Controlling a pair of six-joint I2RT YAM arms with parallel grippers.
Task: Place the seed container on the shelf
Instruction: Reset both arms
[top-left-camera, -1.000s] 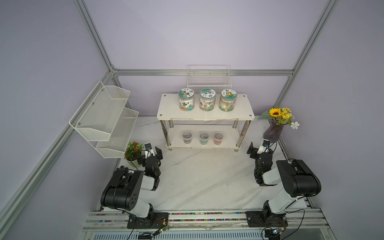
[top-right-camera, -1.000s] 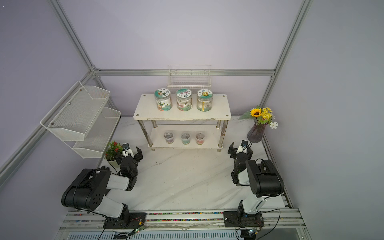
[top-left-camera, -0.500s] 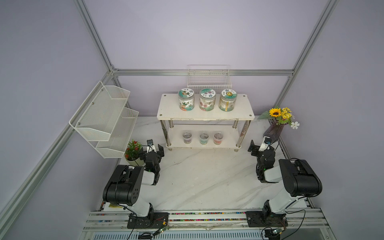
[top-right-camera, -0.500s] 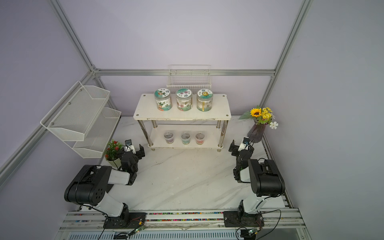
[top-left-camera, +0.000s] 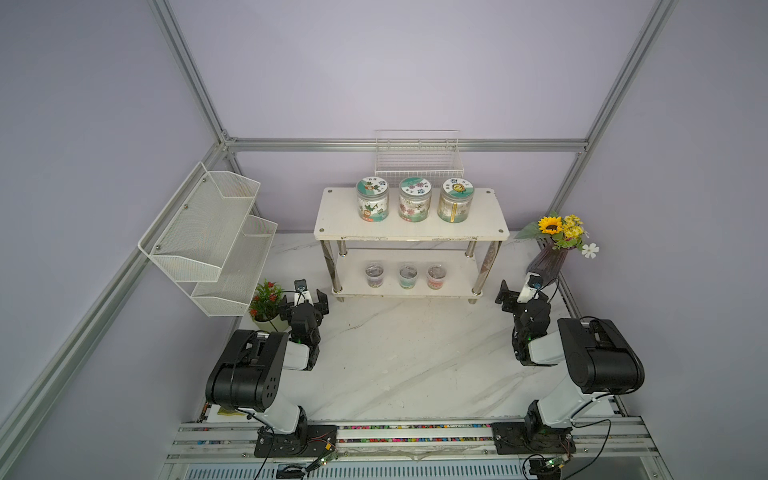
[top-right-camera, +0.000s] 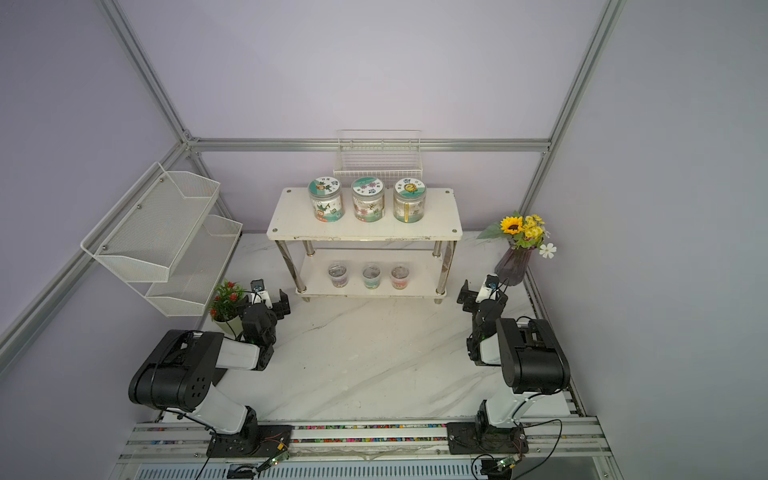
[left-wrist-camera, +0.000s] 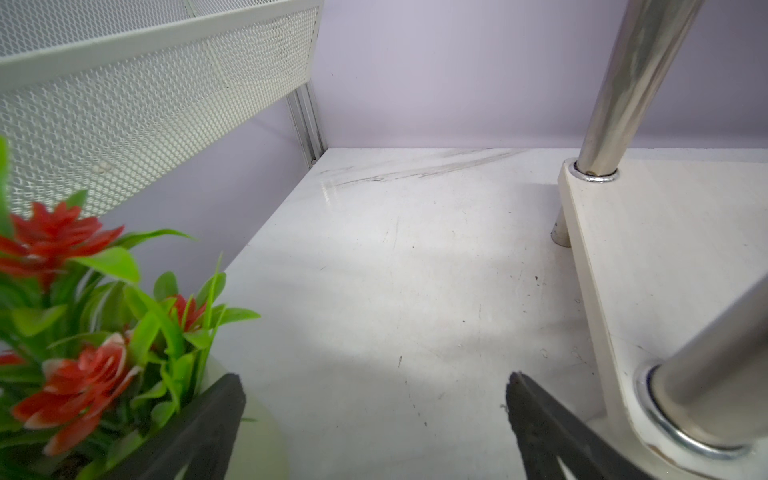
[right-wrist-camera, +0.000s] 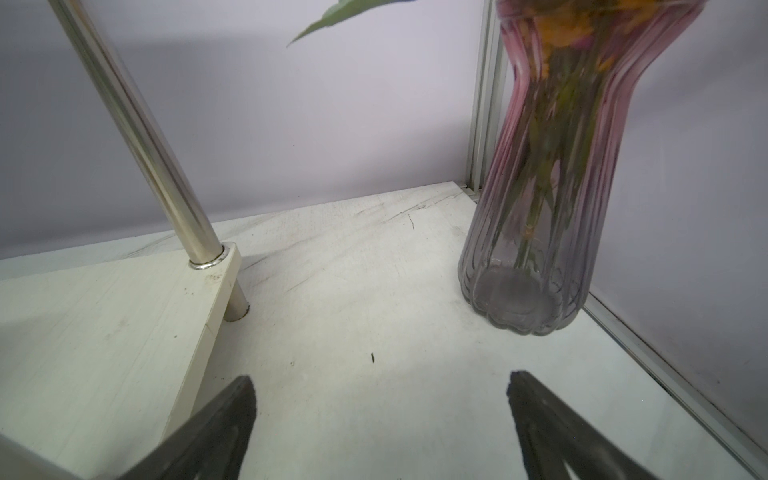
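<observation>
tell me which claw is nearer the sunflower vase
Right. The right claw sits just in front of the vase; the left claw is across the table, beside the small potted plant.

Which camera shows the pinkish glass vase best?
The right wrist view: the vase fills it up close, ribbed glass, stems and base plain, though the top is cut off. Both top views show the vase small, with its sunflower bunch. The left wrist view misses it.

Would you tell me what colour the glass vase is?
The vase fades from pink neck to greyish clear base; best in right wrist view.
</observation>
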